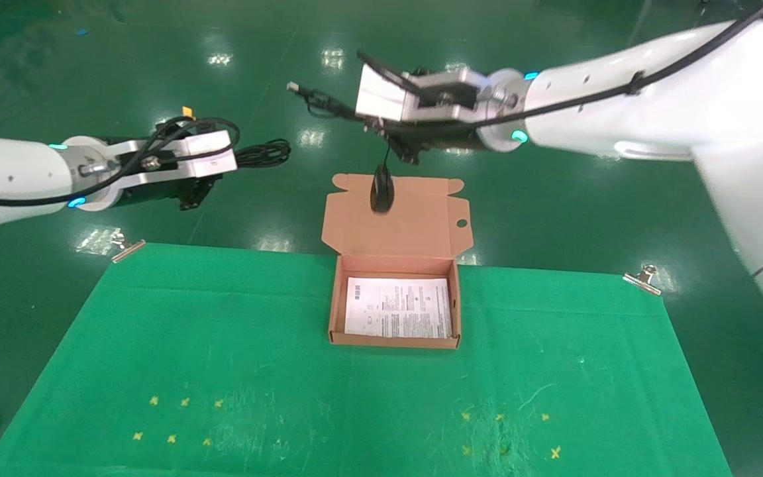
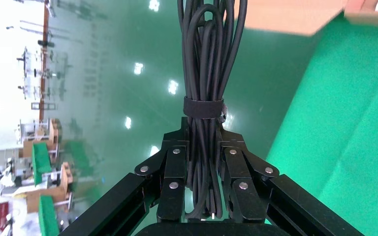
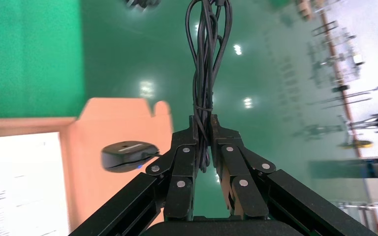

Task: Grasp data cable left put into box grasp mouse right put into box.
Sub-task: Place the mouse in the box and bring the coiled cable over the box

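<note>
My left gripper is shut on the data cable, a black coil tied with a strap, and holds it in the air left of the box. The left wrist view shows the coil clamped between the fingers. My right gripper is shut on the mouse's bundled cord. The black mouse hangs from that cord in front of the open lid; it also shows in the right wrist view. The brown box stands open on the mat, with only the white sheet inside.
The green mat covers the table, held by metal clips at its far corners. Small yellow marks lie near the front. A shiny green floor lies beyond the table edge.
</note>
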Action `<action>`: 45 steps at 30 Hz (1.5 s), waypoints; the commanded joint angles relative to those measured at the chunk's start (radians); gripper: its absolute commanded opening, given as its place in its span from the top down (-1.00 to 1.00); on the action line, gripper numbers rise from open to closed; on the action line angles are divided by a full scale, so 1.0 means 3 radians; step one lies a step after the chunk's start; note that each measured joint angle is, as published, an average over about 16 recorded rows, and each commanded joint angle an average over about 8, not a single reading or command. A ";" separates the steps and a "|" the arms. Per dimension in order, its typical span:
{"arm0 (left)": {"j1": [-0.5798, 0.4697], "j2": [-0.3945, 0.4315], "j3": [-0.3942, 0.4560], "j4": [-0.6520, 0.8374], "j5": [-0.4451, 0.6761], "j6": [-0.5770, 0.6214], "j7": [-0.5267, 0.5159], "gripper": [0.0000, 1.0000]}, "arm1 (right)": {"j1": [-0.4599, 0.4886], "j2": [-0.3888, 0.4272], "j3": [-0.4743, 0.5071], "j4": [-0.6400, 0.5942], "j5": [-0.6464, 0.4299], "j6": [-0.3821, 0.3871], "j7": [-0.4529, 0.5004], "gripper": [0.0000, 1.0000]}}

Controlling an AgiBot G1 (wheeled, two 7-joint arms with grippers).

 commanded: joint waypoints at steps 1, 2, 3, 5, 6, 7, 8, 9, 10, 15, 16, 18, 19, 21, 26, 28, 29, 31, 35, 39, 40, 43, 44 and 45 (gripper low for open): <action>0.0012 -0.0037 0.0005 -0.0059 0.0064 0.0040 -0.0058 1.00 | -0.0026 -0.0029 -0.0032 -0.0056 0.0025 0.0002 -0.0022 1.00; 0.0021 -0.0051 0.0005 -0.0094 0.0090 0.0059 -0.0092 1.00 | -0.0044 -0.0034 -0.0057 -0.0071 0.0049 0.0005 -0.0026 1.00; 0.0030 -0.0064 0.0004 -0.0128 0.0115 0.0077 -0.0127 1.00 | -0.0064 -0.0038 -0.0084 -0.0084 0.0074 0.0009 -0.0029 1.00; 0.0046 -0.0083 0.0002 -0.0189 0.0159 0.0110 -0.0193 1.00 | -0.0107 -0.0045 -0.0143 -0.0105 0.0125 0.0017 -0.0027 1.00; 0.0053 -0.0089 0.0001 -0.0216 0.0178 0.0122 -0.0220 1.00 | -0.0128 -0.0048 -0.0174 -0.0112 0.0150 0.0022 -0.0025 1.00; 0.0060 -0.0092 0.0001 -0.0240 0.0196 0.0132 -0.0245 1.00 | -0.0151 -0.0051 -0.0208 -0.0118 0.0176 0.0029 -0.0020 1.00; 0.0066 -0.0095 0.0001 -0.0261 0.0213 0.0140 -0.0267 1.00 | -0.0172 -0.0053 -0.0243 -0.0121 0.0202 0.0038 -0.0016 1.00; 0.0071 -0.0097 0.0000 -0.0278 0.0226 0.0147 -0.0285 1.00 | -0.0192 -0.0056 -0.0279 -0.0122 0.0225 0.0048 -0.0011 1.00; 0.0076 -0.0099 0.0000 -0.0294 0.0238 0.0152 -0.0301 1.00 | -0.0213 -0.0059 -0.0318 -0.0122 0.0252 0.0059 -0.0003 1.00; 0.0090 -0.0104 -0.0001 -0.0342 0.0277 0.0171 -0.0352 1.00 | -0.0317 -0.0070 -0.0510 -0.0119 0.0418 0.0133 0.0091 1.00; 0.0092 -0.0105 -0.0001 -0.0348 0.0282 0.0173 -0.0358 1.00 | -0.0339 -0.0071 -0.0546 -0.0124 0.0459 0.0153 0.0122 1.00; 0.0095 -0.0106 -0.0001 -0.0357 0.0289 0.0176 -0.0368 1.00 | -0.0385 -0.0073 -0.0616 -0.0143 0.0539 0.0200 0.0190 1.00; 0.0096 -0.0106 -0.0001 -0.0361 0.0292 0.0178 -0.0372 1.00 | -0.0409 -0.0073 -0.0650 -0.0162 0.0579 0.0228 0.0229 1.00; 0.0098 -0.0106 -0.0002 -0.0366 0.0297 0.0180 -0.0377 1.00 | -0.0455 -0.0072 -0.0715 -0.0216 0.0649 0.0286 0.0310 1.00; 0.0100 -0.0107 -0.0002 -0.0374 0.0303 0.0183 -0.0385 1.00 | -0.0556 -0.0070 -0.0879 -0.0424 0.0773 0.0400 0.0518 1.00; 0.0100 -0.0107 -0.0002 -0.0376 0.0304 0.0184 -0.0387 1.00 | -0.0583 -0.0070 -0.0945 -0.0507 0.0806 0.0426 0.0585 1.00; 0.0101 -0.0107 -0.0002 -0.0376 0.0305 0.0184 -0.0388 1.00 | -0.0592 -0.0070 -0.0977 -0.0540 0.0819 0.0435 0.0610 1.00; 0.0101 -0.0107 -0.0002 -0.0377 0.0306 0.0184 -0.0389 1.00 | -0.0600 -0.0071 -0.1041 -0.0593 0.0842 0.0446 0.0651 0.91; 0.0101 -0.0108 -0.0002 -0.0379 0.0307 0.0185 -0.0390 1.00 | -0.0587 -0.0074 -0.1150 -0.0632 0.0864 0.0459 0.0673 -0.08; 0.0103 -0.0108 -0.0002 -0.0381 0.0306 0.0186 -0.0390 1.00 | -0.0564 -0.0061 -0.1233 -0.0608 0.0858 0.0471 0.0651 -0.99; 0.0103 -0.0107 -0.0002 -0.0382 0.0305 0.0187 -0.0390 1.00 | -0.0564 -0.0054 -0.1245 -0.0598 0.0859 0.0474 0.0648 -1.00; 0.0113 -0.0100 0.0001 -0.0391 0.0289 0.0189 -0.0387 1.00 | -0.0562 -0.0025 -0.1282 -0.0547 0.0861 0.0487 0.0643 -1.00; 0.0119 -0.0097 0.0002 -0.0396 0.0279 0.0190 -0.0384 1.00 | -0.0563 -0.0014 -0.1294 -0.0529 0.0863 0.0494 0.0646 -1.00; 0.0127 -0.0092 0.0005 -0.0401 0.0265 0.0191 -0.0380 1.00 | -0.0565 -0.0004 -0.1298 -0.0511 0.0865 0.0498 0.0651 -1.00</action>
